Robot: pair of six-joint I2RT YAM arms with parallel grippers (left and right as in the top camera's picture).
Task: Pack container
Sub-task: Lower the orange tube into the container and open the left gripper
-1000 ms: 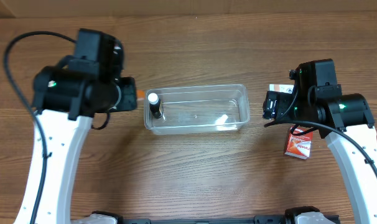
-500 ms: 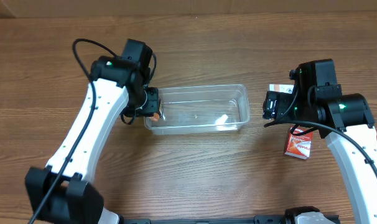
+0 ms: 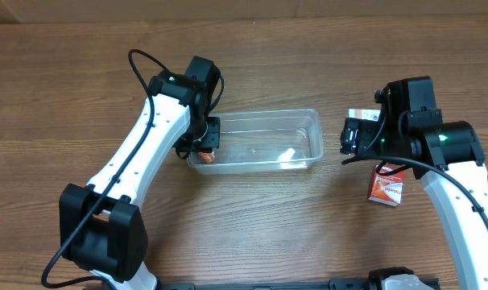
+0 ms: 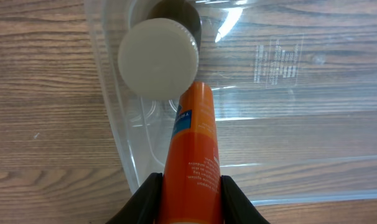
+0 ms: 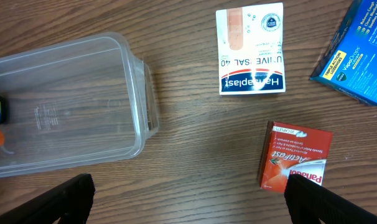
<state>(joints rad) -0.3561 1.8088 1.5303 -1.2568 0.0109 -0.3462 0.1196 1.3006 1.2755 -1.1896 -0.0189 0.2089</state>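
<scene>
The container [image 3: 308, 129] is a clear plastic tub at the table's middle; it also shows in the left wrist view [image 4: 288, 93] and the right wrist view [image 5: 70, 106]. My left gripper [image 4: 190, 199] is shut on an orange tube [image 4: 191, 155] and holds it over the tub's left end [image 3: 207, 153]. A dark bottle with a white cap [image 4: 158, 58] stands in that end, just beyond the tube's tip. My right gripper [image 5: 188, 199] is open and empty over bare table, to the right of the tub.
A red Panadol box [image 5: 294, 155] lies right of the tub [image 3: 387, 187]. A white Hansaplast box [image 5: 251, 48] lies beyond it. A blue box [image 5: 359, 56] is at the right wrist view's right edge.
My left arm has swung right with the orange tube, from beside the tub's left end to over its left end. The right arm has not moved.
</scene>
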